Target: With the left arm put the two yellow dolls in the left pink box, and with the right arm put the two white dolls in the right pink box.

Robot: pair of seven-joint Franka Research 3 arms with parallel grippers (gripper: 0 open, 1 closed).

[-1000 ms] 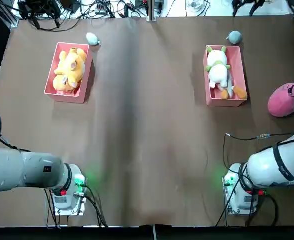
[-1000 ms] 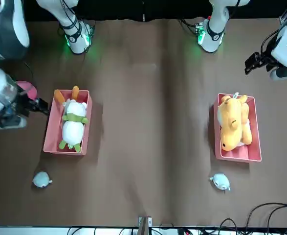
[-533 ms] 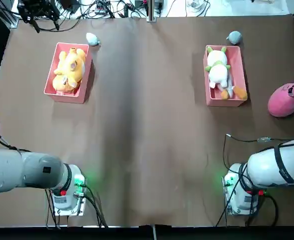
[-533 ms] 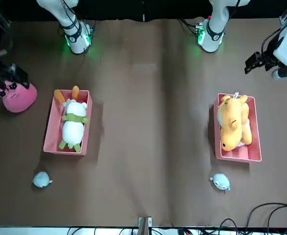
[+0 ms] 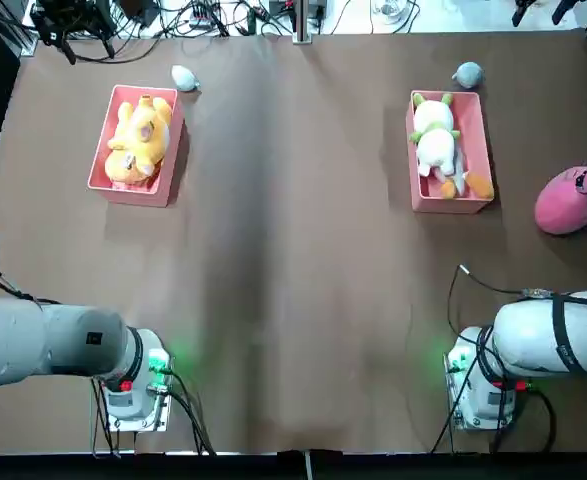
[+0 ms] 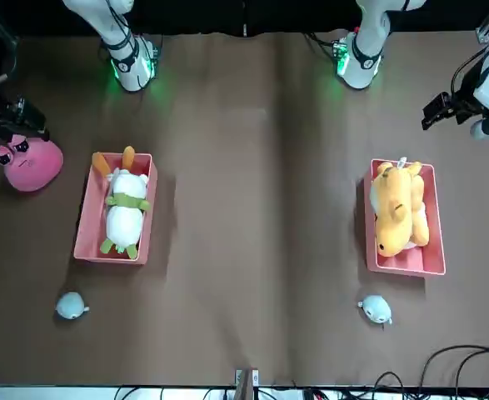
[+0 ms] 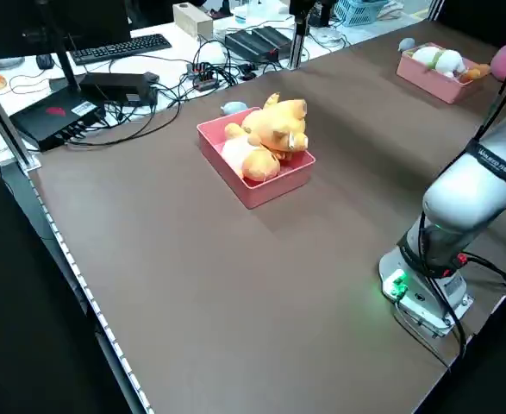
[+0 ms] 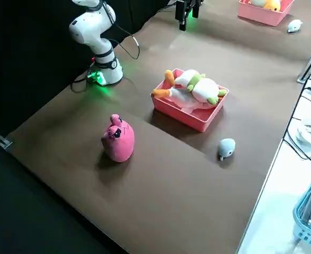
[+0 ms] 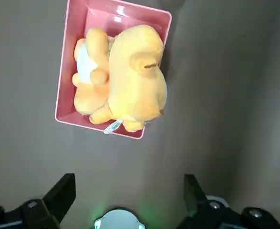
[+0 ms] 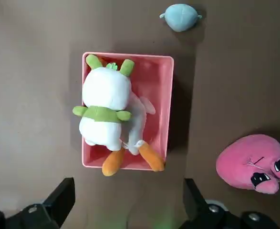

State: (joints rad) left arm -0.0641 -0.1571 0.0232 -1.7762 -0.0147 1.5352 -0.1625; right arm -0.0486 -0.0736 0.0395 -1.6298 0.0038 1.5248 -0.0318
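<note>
The left gripper [image 9: 125,200] hangs high over the tabletop [image 5: 293,260] with its jaws spread wide and nothing between them; its wrist view looks straight down past them onto the left pink box [image 9: 68,62]. The right gripper [image 10: 125,202] is likewise raised, jaws wide apart and empty, above the right pink box [image 10: 168,95]. Both seem to be pulled clear because their loads are delivered.

The yellow dolls [image 5: 138,140] lie packed together in the left pink box, the bigger one on top and bulging slightly over one long rim; a second, paler one shows beneath it. The white dolls [image 5: 436,145] fill the right pink box: a white one with green ears and collar on top, and another with orange feet partly under it. By the look of it, both boxes hold their pairs and the task is essentially complete.

Outside the boxes, a small grey-blue toy [image 5: 184,77] sits just beyond the far corner of the left box, another small grey-blue toy [image 5: 467,74] just beyond the far end of the right box, and a pink round plush [image 5: 570,199] rests near the tabletop's right edge, apart from the box. The broad middle of the tabletop lies open between the boxes and the arm bases, so retreat paths look unobstructed.
</note>
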